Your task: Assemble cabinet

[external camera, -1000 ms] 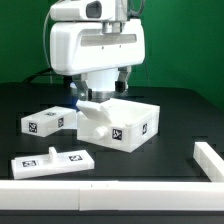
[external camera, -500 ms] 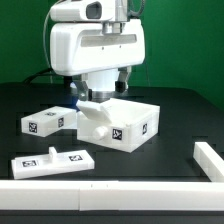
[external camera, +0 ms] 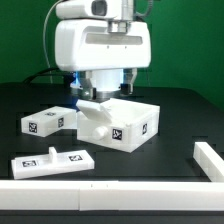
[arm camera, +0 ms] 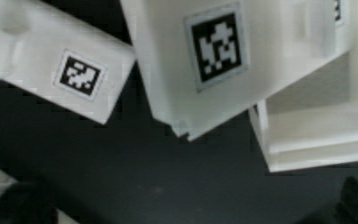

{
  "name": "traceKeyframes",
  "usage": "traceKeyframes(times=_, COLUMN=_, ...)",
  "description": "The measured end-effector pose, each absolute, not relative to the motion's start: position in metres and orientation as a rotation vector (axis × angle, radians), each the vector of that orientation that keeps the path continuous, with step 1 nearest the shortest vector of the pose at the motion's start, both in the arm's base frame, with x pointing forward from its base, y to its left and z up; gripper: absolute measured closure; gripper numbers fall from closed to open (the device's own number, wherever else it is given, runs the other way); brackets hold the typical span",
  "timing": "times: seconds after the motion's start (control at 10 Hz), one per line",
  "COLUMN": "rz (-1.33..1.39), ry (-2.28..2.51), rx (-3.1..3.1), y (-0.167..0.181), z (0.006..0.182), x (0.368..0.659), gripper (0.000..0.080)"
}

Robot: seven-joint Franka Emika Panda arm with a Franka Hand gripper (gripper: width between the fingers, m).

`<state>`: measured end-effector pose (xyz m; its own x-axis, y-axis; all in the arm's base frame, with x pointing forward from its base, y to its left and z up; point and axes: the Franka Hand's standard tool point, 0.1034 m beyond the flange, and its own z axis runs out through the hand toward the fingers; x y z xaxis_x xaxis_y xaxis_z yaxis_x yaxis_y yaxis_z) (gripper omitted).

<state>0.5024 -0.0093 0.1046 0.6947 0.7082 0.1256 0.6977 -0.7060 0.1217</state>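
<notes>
Cabinet: I see the white cabinet [external camera: 122, 122] resting on the black table [external camera: 175, 100]. One tag sits on the face turned toward the exterior camera.
Gripper: the gripper [external camera: 100, 93] hangs over bare table beside the cabinet. The jaws are spread wide and I see nothing pinched between them.
Fingertips: in the wrist view the fingertips [arm camera: 16, 206] are dark, blurred and well apart.
Panel: the panel [external camera: 45, 122] lies flat, tag up, just beside the cabinet on the exterior view's left. I cannot tell whether the two touch.
Flat piece: the flat piece [external camera: 52, 161] lies in front of the cabinet toward the exterior view's left, clear of it. Its tag faces up and a small peg stands on it.
Rail: a white rail [external camera: 40, 192] runs in front of the cabinet, well apart from it.
Wrist view: I see two tagged white faces with bare table between them. I cannot tell which part each belongs to.
</notes>
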Motion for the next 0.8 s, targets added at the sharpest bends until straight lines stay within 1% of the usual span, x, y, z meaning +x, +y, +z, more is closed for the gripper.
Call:
traceKeyframes(times=0.1, rz=0.356, ry=1.165, rx=2.788, y=0.001, z=0.103, x=0.496, gripper=0.0003)
traceKeyframes(times=0.3, rz=0.556, ry=1.159, rx=2.721, y=0.025, z=0.105, x=0.484, gripper=0.0003)
traceKeyframes(times=0.5, rz=0.634, ry=1.122, rx=2.687, y=0.033, z=0.104, x=0.476, gripper=0.0003)
traceKeyframes(times=0.6, rz=0.625, ry=1.124, rx=2.683, y=0.036, z=0.102, x=0.476, gripper=0.0003)
traceKeyframes(times=0.8, rz=0.628, ry=1.103, rx=2.686, y=0.031, z=0.100, x=0.473, gripper=0.0003)
